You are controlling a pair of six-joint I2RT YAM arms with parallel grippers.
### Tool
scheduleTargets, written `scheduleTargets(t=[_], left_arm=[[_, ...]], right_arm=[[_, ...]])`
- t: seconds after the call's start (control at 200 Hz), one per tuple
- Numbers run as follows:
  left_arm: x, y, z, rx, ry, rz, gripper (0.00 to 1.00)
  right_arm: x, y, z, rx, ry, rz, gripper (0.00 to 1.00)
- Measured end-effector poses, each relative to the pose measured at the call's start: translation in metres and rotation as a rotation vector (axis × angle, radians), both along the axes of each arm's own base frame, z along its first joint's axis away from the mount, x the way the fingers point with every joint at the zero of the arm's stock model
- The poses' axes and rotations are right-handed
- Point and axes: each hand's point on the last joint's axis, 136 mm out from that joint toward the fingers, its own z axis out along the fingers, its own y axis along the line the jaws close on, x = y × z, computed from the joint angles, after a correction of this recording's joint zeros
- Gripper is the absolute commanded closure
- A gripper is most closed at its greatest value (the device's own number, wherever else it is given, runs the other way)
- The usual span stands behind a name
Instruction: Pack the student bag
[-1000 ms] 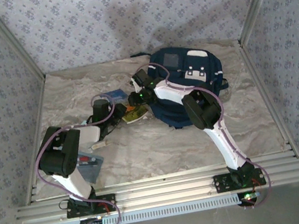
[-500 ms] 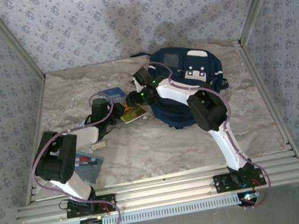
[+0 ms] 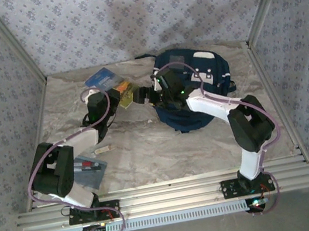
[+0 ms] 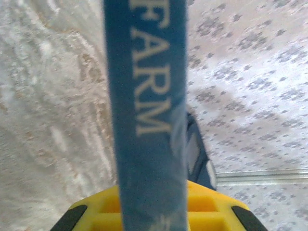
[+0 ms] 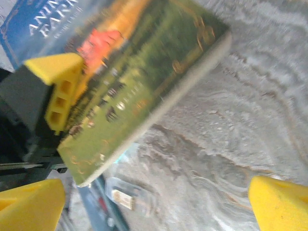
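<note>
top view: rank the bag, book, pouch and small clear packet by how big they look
1. bag
2. book and pouch: look alike; the book is held up nearer the camera, so unranked
3. packet

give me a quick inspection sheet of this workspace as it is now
surface: marbled grey-white tabletop
job's things: navy student bag lying far right; book held up left of it
clutter: flat blue-grey case and small clear packet near the left arm's base
grippers: left gripper shut on book spine; right gripper open, fingers spread, beside book
cables: purple cables looped along both arms
surroundings: patterned wall panels; metal rails at near edge
</note>
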Motion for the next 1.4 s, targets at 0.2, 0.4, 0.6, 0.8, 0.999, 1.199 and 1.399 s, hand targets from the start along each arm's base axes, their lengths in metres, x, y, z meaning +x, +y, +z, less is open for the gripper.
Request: scheduleTargets(t=[0.2,0.4,0.6,0.8,0.999,1.199,1.399], left_arm=[[-0.005,-0.013,0.017,-0.087,-0.07,-0.006,1.0],[-0.023,-0.025,0.009,-0.096,-0.052,-0.037,1.0],[-0.026,-0.022,0.014,-0.128,-0.061,-0.019,1.0],[-0.027,-0.025,0.017,-0.142,-0.066,-0.02,1.0],[-0.029,-0.027,0.011,-0.137,-0.044,-0.027,0.68],[-0.038,-0.048,0.001,-0.091,0.018,-0.132,0.06],[-0.034,-0.061,0.007,0.036,0.038,-0.214,0.06]], right_arm=[[-0.002,0.011,-0.008,0.176,0.033,-0.051,0.0],[0.009,0.02,0.02,0.345,-0.033,-0.074,0.03],[0.016,0.023,0.034,0.436,-0.05,-0.088,0.32],[0.019,0.021,0.021,0.459,-0.013,-0.11,0.74],[0.017,0.014,0.023,0.473,-0.02,-0.118,1.0],[0.017,-0.026,0.01,0.425,-0.015,-0.178,1.0],[0.013,-0.107,0.006,0.259,-0.036,-0.3,1.0]])
